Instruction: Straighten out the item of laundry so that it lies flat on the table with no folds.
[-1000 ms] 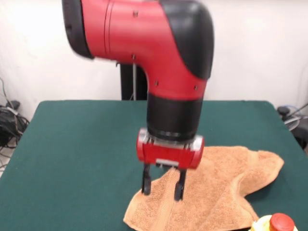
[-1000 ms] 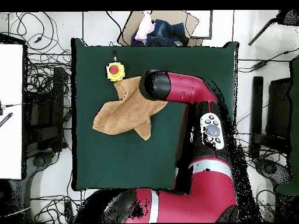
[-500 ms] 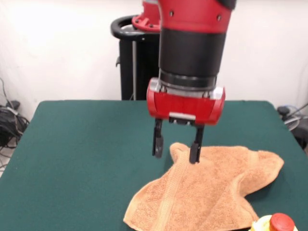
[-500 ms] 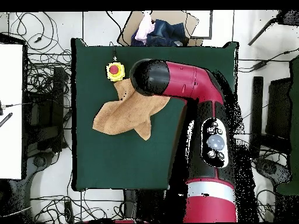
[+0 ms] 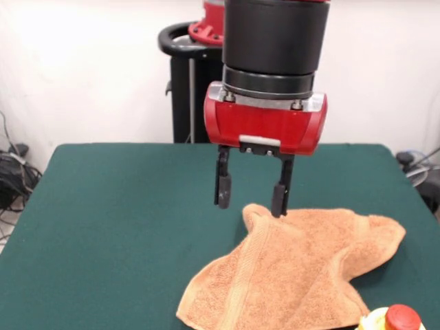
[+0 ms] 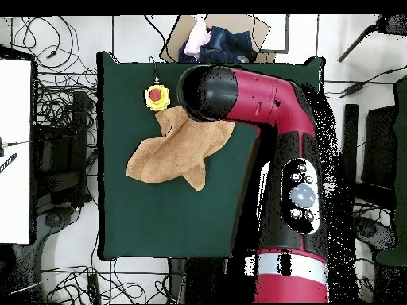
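Your light orange-tan terry towel lies crumpled near the edge of the dark green felt counter, beside a yellow-and-red button. The gripper hovers high above one raised corner, fingers spread and empty. Most of the flattening remains.

Orange-tan terry towel, rumpled and irregular in outline, with a raised fold running along a woven band. Spread on dark green table, toward one edge.

red arm w/ black wrist, red gripper block, black fingers.
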`<act>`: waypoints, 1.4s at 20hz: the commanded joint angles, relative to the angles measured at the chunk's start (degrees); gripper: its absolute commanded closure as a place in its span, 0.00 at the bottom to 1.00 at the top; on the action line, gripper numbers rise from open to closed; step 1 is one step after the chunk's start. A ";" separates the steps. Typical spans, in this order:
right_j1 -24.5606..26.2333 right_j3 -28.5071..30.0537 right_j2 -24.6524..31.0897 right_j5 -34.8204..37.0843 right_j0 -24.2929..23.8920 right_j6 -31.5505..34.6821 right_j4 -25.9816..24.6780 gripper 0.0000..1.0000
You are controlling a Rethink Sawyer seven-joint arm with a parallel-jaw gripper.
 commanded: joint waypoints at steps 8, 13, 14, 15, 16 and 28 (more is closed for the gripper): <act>5.95 -1.50 1.75 0.19 -2.76 2.03 -2.41 0.00; -0.05 -2.66 -0.75 10.29 -0.24 3.94 -1.91 0.00; -0.33 -3.86 -1.24 12.44 0.31 4.44 -2.02 0.00; 0.84 -5.00 -0.78 14.93 0.14 4.87 -1.39 0.00; 2.57 -6.17 -0.25 16.21 -0.16 4.97 -1.14 0.00; 7.25 -4.77 1.81 26.35 -0.14 11.88 4.27 0.00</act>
